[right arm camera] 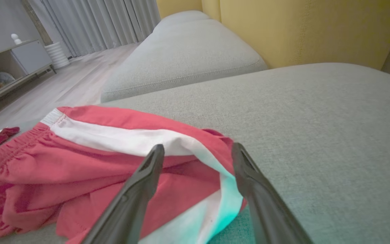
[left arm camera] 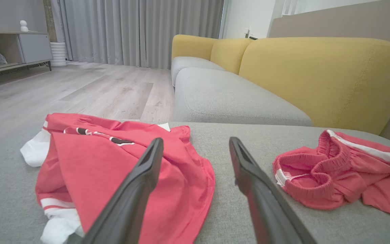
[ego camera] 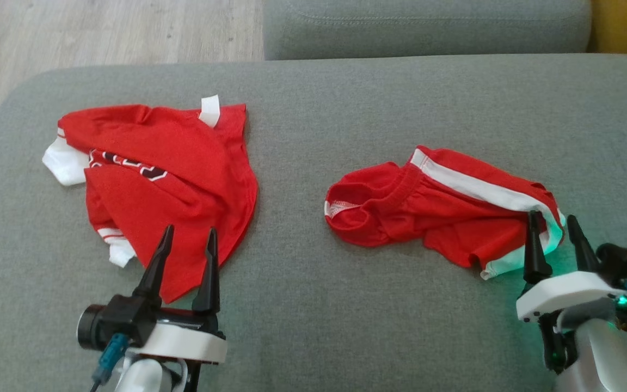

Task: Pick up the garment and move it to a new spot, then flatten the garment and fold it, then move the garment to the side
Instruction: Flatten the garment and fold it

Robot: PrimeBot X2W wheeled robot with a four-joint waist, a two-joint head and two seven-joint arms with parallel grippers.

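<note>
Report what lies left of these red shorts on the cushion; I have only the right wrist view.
Observer: A crumpled red shirt with white sleeves lies left of the shorts, apart from them, with bare grey cushion between.
Operator: Give me the left gripper's position.
Observer: The left gripper has its fingertips over the shirt's near hem, jaws open, holding nothing.
Operator: Describe the shirt's front.
Observer: Dark lettering runs across it, partly hidden under a fold.
</note>
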